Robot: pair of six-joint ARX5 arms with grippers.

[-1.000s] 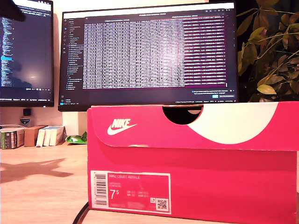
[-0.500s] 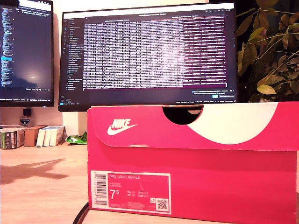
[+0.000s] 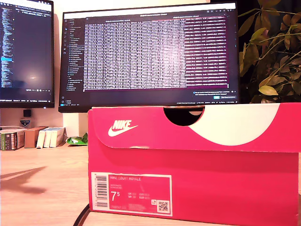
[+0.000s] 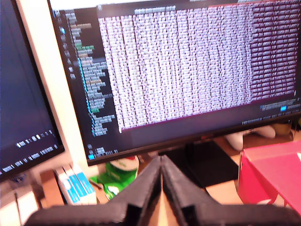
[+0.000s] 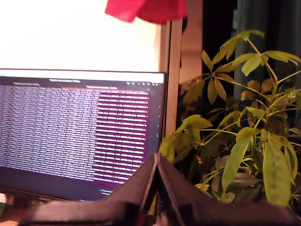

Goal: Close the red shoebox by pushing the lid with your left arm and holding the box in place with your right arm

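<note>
The red shoebox (image 3: pixel 197 179) fills the exterior view's right and centre, standing on the wooden table. Its lid (image 3: pixel 141 127), with a white logo, lies down over the box. Neither arm shows in the exterior view. In the first wrist view my first gripper (image 4: pixel 161 162) is shut with nothing between its fingers, held above the table, and a corner of the shoebox (image 4: pixel 275 176) lies off to one side, apart from it. My second gripper (image 5: pixel 156 157) is also shut on nothing, facing a monitor and a plant, with no box in its view.
A wide monitor (image 3: pixel 150 52) stands right behind the box and a second monitor (image 3: pixel 26 52) at the exterior view's left. A leafy plant (image 3: pixel 273 52) is at the exterior view's right. Small boxes (image 3: pixel 28 137), a green packet (image 3: pixel 76 139) and a black cable (image 3: pixel 82 214) lie on the table.
The arm's shadow on the table at the exterior view's left has slid further left and shrunk. A dark shape at that view's top left corner is gone. The box has not moved.
</note>
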